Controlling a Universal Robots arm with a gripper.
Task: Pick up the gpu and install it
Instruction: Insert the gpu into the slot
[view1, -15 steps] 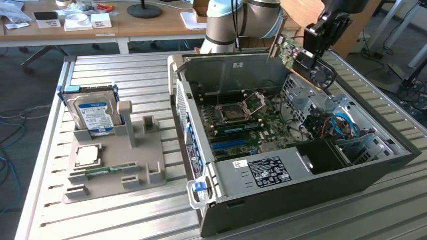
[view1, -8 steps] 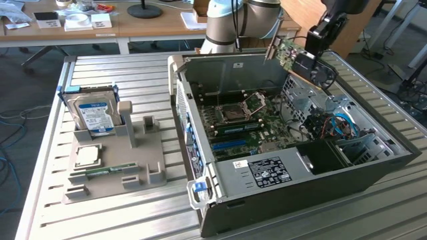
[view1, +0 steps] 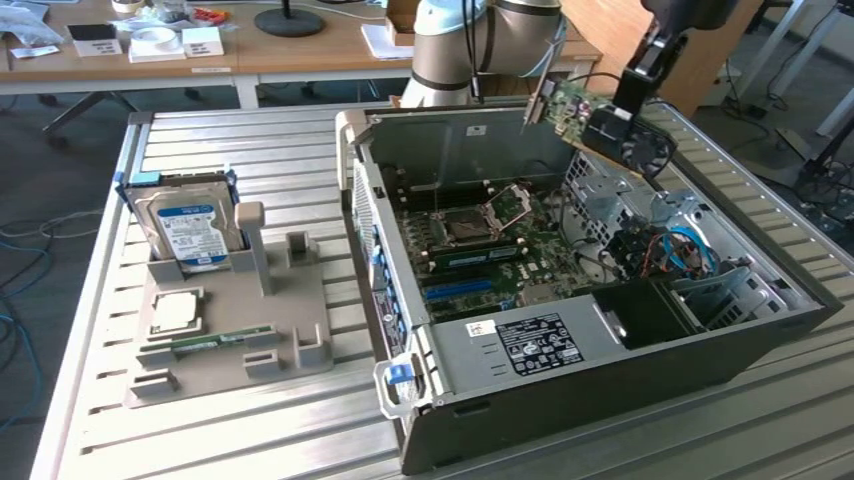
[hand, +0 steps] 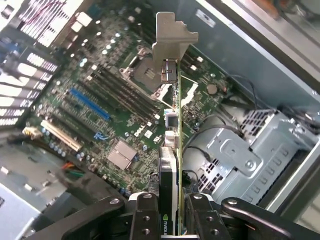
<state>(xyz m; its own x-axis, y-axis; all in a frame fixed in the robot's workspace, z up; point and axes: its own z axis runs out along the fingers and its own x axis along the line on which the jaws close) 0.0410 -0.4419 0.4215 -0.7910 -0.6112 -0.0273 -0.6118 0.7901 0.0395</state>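
The gpu (view1: 577, 112) is a thin green-edged card with a grey metal end bracket (hand: 171, 37), held tilted in the air above the open computer case (view1: 561, 250). My gripper (view1: 617, 128) is shut on the card's dark end, at the case's far upper corner in the exterior view. In the wrist view the gpu (hand: 172, 150) runs edge-on from between my fingers (hand: 145, 215) out over the motherboard (hand: 105, 115), well above its blue slot (hand: 90, 103) and the slots beside it. The card touches nothing in the case.
A grey parts holder (view1: 227, 300) on the table at the exterior view's left carries a silver hard drive with a blue label (view1: 187, 225), a processor (view1: 176, 312) and a green memory stick (view1: 207, 343). A drive cage (hand: 240, 150) and cables (view1: 681, 250) fill the case's right side.
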